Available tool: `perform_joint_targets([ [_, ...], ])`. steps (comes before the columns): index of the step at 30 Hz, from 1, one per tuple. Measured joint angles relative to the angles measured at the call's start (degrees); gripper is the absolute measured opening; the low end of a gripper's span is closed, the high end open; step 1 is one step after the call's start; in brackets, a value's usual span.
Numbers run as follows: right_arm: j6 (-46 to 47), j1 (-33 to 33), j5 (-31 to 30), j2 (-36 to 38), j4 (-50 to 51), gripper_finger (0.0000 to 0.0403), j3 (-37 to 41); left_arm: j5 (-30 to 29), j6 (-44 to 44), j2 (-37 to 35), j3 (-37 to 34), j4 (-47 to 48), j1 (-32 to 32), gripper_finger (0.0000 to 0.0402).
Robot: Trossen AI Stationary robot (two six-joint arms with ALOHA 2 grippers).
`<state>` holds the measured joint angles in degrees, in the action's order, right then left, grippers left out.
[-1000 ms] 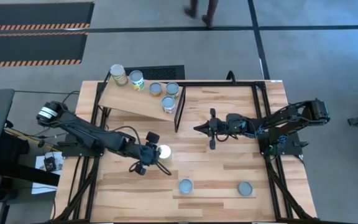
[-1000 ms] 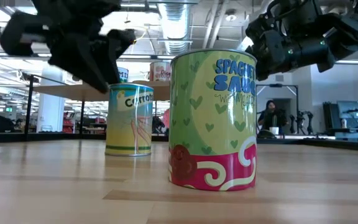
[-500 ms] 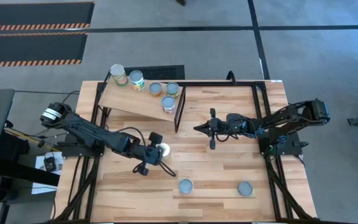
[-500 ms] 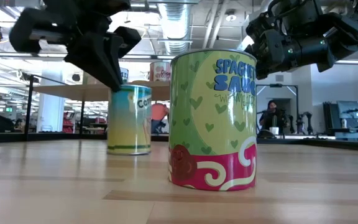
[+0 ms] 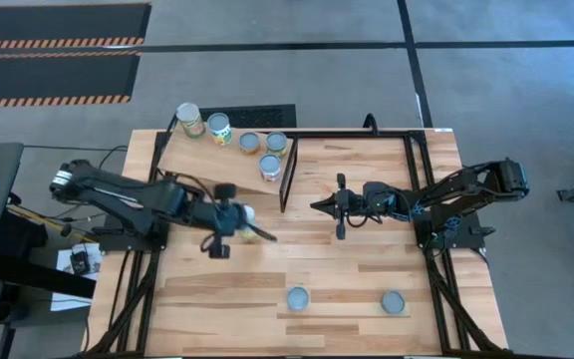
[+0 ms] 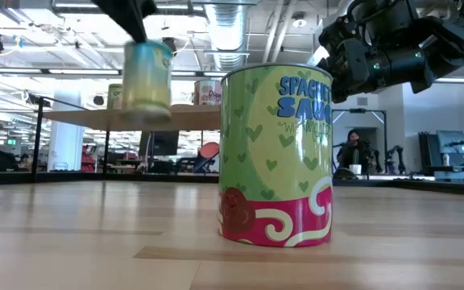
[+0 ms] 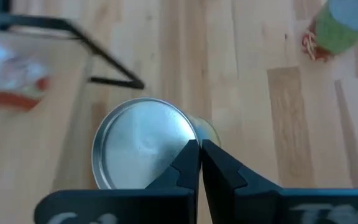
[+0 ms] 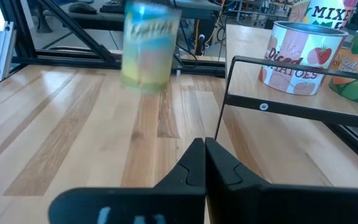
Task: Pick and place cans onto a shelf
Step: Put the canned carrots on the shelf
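Note:
My left gripper is shut on a can with a silvery top and a yellow-green label. The can is lifted off the table, near the shelf. The shelf, a slanted light wood board on a black frame, stands at the far left with several cans on it. Two more cans stand upright near the front edge. My right gripper is shut over mid-table and touches nothing. My left gripper pinches the can at the rim of its top, between the two closed fingertips, coming from above. The can hangs below the fingers, clear of the table. It looks slightly tilted, with a strip of its yellow side showing past the top.
A green and red spaghetti sauce can stands close to the low camera. The shelf's black frame stands between the two arms. Bare tabletop lies between the arms and the front cans.
My left gripper has taken hold of the can that stood on the table and lifted it clear. It has carried the can up and toward the far left, toward the shelf. My right arm has kept still.

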<state>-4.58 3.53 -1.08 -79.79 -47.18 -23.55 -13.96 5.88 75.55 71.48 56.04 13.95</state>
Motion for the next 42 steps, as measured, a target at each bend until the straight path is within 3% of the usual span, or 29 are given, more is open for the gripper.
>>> perform_joint_targets([
  [8,0.0,0.0,0.07,0.0,0.0,0.001,0.0,-7.43,12.04,-4.98,10.64,19.59,-3.29,0.0],
  [15,-0.48,0.0,0.07,0.0,-0.02,0.001,0.0,-12.3,17.28,-5.34,16.83,34.07,-15.32,0.0],
  [23,-0.59,0.39,0.06,0.0,-0.06,0.001,0.0,-7.15,5.01,-5.88,15.32,33.85,-35.58,0.0],
  [29,-0.61,0.37,0.05,0.0,-0.07,0.0009,0.02,-1.31,-2.96,-5.8,13.53,28.15,-47.23,0.0],
  [35,-0.59,0.37,0.04,0.0,-0.04,0.0009,0.02,2.44,-6.86,-5.05,13.48,25.99,-54.72,0.0],
  [42,-0.87,0.37,0.04,0.0,-0.02,0.0009,0.02,2.91,-8.27,-5.11,13.51,25.9,-58.08,0.0],
])
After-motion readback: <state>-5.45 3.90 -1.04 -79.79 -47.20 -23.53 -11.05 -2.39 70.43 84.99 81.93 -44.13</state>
